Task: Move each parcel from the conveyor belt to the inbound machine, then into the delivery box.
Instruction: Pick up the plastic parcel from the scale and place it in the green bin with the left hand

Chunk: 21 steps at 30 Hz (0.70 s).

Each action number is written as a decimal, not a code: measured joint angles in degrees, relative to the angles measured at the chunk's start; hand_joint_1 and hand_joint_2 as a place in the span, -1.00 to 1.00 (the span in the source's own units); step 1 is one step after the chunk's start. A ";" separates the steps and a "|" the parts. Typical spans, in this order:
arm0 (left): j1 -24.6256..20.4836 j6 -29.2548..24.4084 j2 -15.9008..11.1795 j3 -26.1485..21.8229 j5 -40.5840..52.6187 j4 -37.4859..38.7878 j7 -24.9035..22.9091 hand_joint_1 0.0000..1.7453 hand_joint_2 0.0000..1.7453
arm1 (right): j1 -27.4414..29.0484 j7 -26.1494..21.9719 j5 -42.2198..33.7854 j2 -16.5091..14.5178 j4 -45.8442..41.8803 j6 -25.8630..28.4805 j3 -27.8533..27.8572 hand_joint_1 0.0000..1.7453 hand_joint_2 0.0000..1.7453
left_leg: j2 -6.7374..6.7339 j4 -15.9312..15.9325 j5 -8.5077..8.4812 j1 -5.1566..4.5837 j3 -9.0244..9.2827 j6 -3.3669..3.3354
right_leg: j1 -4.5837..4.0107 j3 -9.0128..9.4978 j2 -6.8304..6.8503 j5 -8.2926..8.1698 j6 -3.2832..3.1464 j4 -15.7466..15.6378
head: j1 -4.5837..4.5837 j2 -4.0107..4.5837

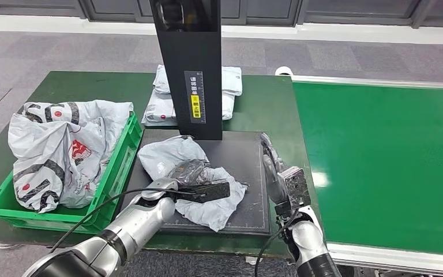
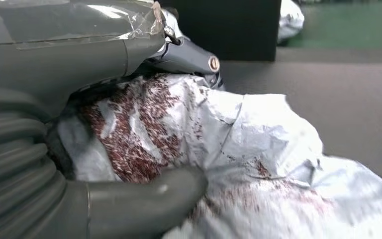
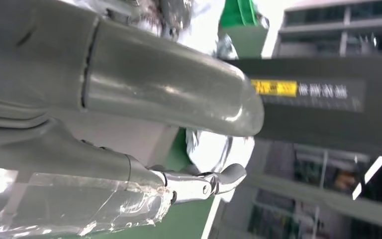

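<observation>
Crinkly glossy plastic parcel (image 1: pixel 193 179), matt scanner plate (image 1: pixel 248 173)

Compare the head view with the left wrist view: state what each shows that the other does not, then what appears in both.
Head view alone: the green crate holding bagged parcels, the green conveyor belt, two flat parcels behind the black scanner column, and the right hand at the platform's edge.

Left wrist view alone: red speckling printed on the bag, and the thick grey thumb pressing it.

Both: the left hand holding the crumpled grey parcel on the dark platform.
</observation>
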State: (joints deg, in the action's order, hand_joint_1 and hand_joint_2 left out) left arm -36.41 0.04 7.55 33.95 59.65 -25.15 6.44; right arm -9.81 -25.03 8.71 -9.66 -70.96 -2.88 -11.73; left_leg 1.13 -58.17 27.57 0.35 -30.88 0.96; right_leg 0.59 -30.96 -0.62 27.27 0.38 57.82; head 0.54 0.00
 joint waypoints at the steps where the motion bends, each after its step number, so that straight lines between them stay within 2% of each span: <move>1: 0.10 -1.62 -0.07 -0.28 0.47 -0.50 0.13 1.00 1.00 | 0.38 0.00 -0.04 0.00 -0.82 -0.01 0.31 -1.00 -1.00 | -0.01 0.00 -0.09 0.00 -0.03 0.03 | 0.00 -0.18 -0.03 -0.08 -0.01 0.01 | 0.00 0.00; 7: 3.30 -13.98 -0.74 -4.17 1.86 -6.70 4.13 1.00 1.00 | 2.86 0.01 -0.51 0.05 -3.25 -0.09 1.79 -1.00 -1.00 | -0.05 0.01 -0.29 0.02 -0.67 0.14 | -0.05 -1.08 -0.15 -0.25 -0.07 0.07 | -0.02 0.00; 12: 5.79 -32.57 -1.93 -9.18 11.63 -19.35 -0.84 1.00 1.00 | 3.50 0.01 -1.99 0.11 -3.57 0.11 1.96 -1.00 -1.00 | -0.08 0.01 -0.37 0.07 -1.24 0.17 | -0.06 -1.62 -0.18 -0.32 -0.10 0.11 | -0.01 0.00; 14: 6.66 -38.02 -2.64 -12.23 16.94 -26.11 -2.59 1.00 1.00 | 3.71 0.01 -2.59 0.11 -3.63 0.37 1.96 -1.00 -1.00 | -0.12 0.01 -0.37 0.08 -1.32 0.17 | -0.05 -1.71 -0.21 -0.32 -0.10 0.12 | -0.01 0.00; 17: 7.50 -39.98 -3.49 -16.49 19.77 -33.91 -2.96 1.00 1.00 | 3.78 0.01 -3.00 0.11 -3.63 0.50 1.96 -1.00 -1.00 | -0.11 0.01 -0.36 0.08 -1.37 0.17 | -0.05 -1.75 -0.20 -0.32 -0.10 0.12 | -0.02 0.00; 21: 8.51 -39.99 -4.11 -19.34 20.03 -39.45 -3.16 1.00 1.00 | 3.78 0.01 -3.05 0.12 -3.64 0.50 1.94 -1.00 -1.00 | -0.09 0.01 -0.37 0.09 -1.41 0.17 | -0.06 -1.78 -0.19 -0.32 -0.10 0.12 | -0.02 0.00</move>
State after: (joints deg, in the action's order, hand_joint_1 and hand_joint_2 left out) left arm -27.90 -39.95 3.43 14.60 79.68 -64.60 3.28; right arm -6.04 -25.03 5.66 -9.54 -74.60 -2.38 -9.79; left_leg 1.04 -58.16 27.20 0.44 -32.29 1.12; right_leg 0.54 -32.73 -0.81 26.95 0.28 57.94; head 0.52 0.00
